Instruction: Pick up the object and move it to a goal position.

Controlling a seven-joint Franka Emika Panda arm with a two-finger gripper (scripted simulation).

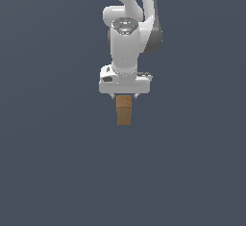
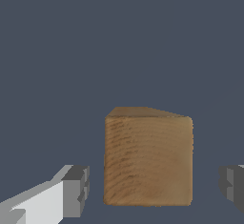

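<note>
The block (image 1: 124,109) stood just below the centre of the exterior view, directly under the end effector (image 1: 124,96), its top tucked up between the short fingers. In the wrist view the block (image 2: 148,158) filled the lower middle of the frame, with one finger (image 2: 76,191) at lower left and the other (image 2: 232,184) at the right edge. A visible gap lay on each side, so the end effector was spread wider than the block and held nothing.

The likeliest trouble, judged from here, was an uneven close: the block sat closer to the lower-left finger than to the other, so one pad would probably touch first and could push or twist the block before the second arrived. Closing too high on it could also give a shallow hold that slips on the lift.

The block's long axis ran vertically, with the lighter top facing up toward the wrist; it looked upright, not tilted. No goal marker showed in either view.
</note>
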